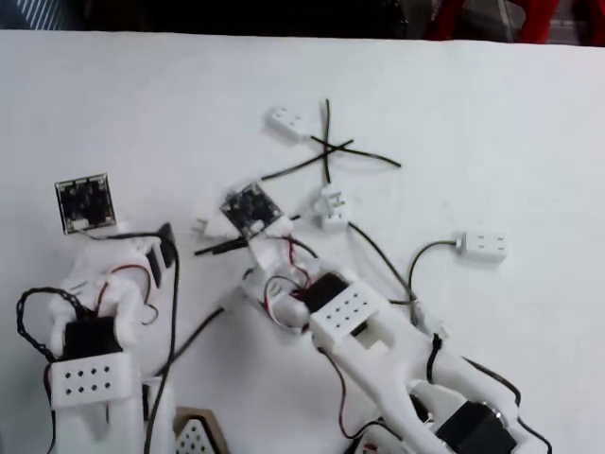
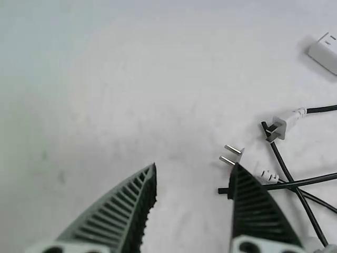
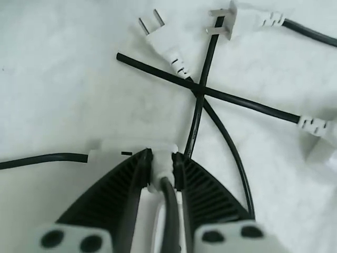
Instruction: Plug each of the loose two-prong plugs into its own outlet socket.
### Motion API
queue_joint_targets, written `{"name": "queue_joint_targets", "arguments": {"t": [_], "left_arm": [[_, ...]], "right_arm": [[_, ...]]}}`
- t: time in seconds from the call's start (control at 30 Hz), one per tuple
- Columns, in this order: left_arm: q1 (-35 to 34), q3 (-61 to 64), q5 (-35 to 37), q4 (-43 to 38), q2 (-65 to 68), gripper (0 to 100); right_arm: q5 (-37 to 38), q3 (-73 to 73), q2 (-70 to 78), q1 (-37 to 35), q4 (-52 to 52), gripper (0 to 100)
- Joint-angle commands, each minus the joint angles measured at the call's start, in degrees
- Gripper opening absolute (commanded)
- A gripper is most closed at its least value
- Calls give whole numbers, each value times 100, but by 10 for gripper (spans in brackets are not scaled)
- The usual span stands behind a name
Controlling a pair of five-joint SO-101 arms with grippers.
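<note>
Right claw (image 3: pixel 160 158) clamped on a plug (image 3: pixel 159 176); left claw (image 2: pixel 195 167) gaped empty.
Crossed cords (image 3: pixel 197 90) could snag, tilting it off the socket (image 3: pixel 131 146).

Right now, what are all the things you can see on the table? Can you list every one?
Outlet sockets: four, white, three spread over the middle and right of the table and one under the right gripper.
Loose plugs: two, white with metal prongs, lying just beyond the right gripper.
Cables: several, black, crossing each other mid-table.
Held piece: one, white with a black cable, clamped in the right gripper.
Table: one, white, under everything.
Left gripper: one, dark and ribbed, open over bare table beside a plug.
Right gripper: one, dark and ribbed, shut on the held piece.
</note>
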Motion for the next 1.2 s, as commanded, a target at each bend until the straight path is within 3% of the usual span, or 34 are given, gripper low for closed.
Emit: {"name": "queue_joint_targets", "arguments": {"t": [0.0, 0.8, 1.17], "left_arm": [[-48, -44, 18, -18, -13, 230], [-48, -35, 35, -18, -13, 230], [-48, -35, 35, -18, -13, 230]], "right_arm": [[9, -158, -224, -57, 215, 17], [-18, 176, -189, 66, 321, 17], [-607, -185, -189, 75, 1051, 17]]}}
